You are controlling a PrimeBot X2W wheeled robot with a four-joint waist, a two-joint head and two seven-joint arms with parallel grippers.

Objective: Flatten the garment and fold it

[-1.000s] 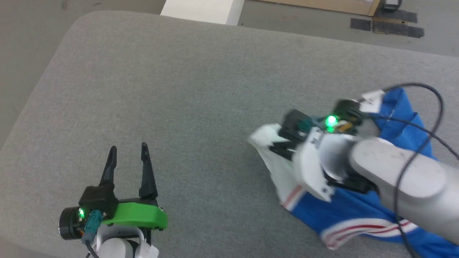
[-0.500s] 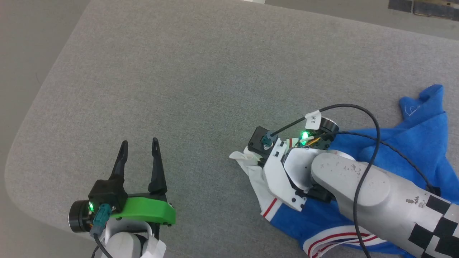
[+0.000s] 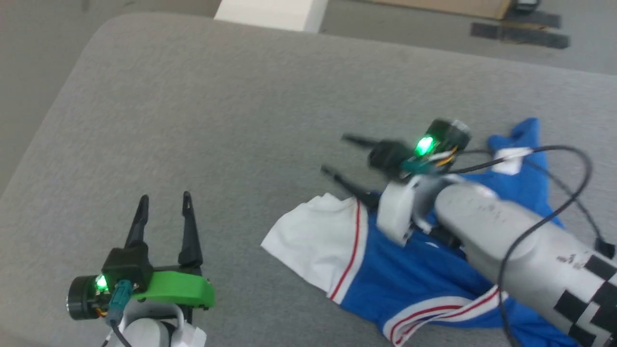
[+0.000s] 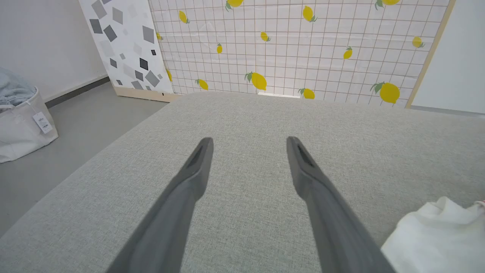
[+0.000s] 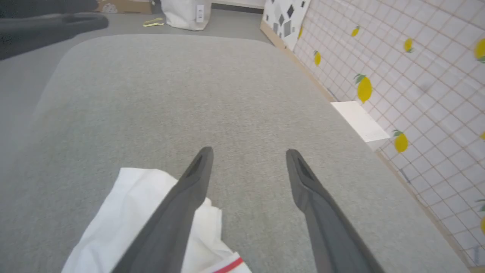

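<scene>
Rough matt woven cloth surface; smooth knit garment; matt plastic left claw

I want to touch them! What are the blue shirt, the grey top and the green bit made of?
The shirt looks like soft, matte cloth: it creases and drapes. The grey top seems to be woven fabric, maybe padded: speckled weave, rounded edge. The green bit on the left tool looks like smooth, slightly shiny plastic.

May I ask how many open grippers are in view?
2: the left gripper at the lower left over bare cushion; the right gripper by the white sleeve of the garment.
</scene>
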